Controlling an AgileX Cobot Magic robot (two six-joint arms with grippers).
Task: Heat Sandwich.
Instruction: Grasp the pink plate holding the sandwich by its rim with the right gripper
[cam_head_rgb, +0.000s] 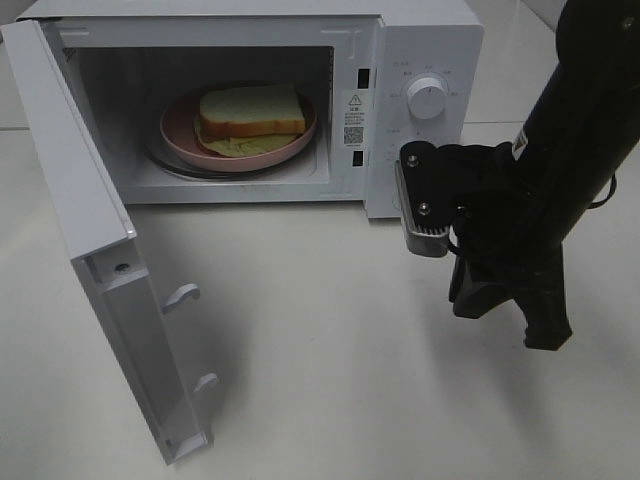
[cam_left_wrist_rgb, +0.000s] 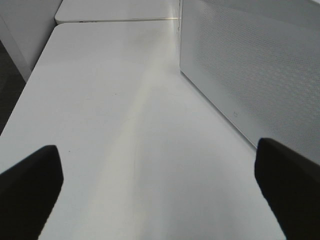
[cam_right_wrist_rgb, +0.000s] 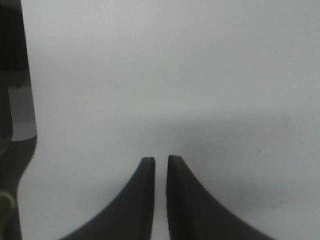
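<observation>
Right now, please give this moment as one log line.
sandwich: on plate in microwave; door: open; left fingers: open, empty; right fingers: nearly shut, empty

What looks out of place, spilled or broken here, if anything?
Nothing looks spilled or broken. The white microwave oven has its door wide open, and inside, the pale bread sandwich lies on the round pink plate with its pale-yellow filling poking out past the bread in front: slightly untidy, no more.

Microwave (cam_head_rgb: 425, 50): smooth white casing, faintly glossy (side panel finely dotted). Table (cam_head_rgb: 330, 350): matt white, smooth. Plate (cam_head_rgb: 178, 132): smooth pink, satin. Sandwich (cam_head_rgb: 250, 108): porous bread. Right gripper (cam_right_wrist_rgb: 160, 160): matt black.
</observation>
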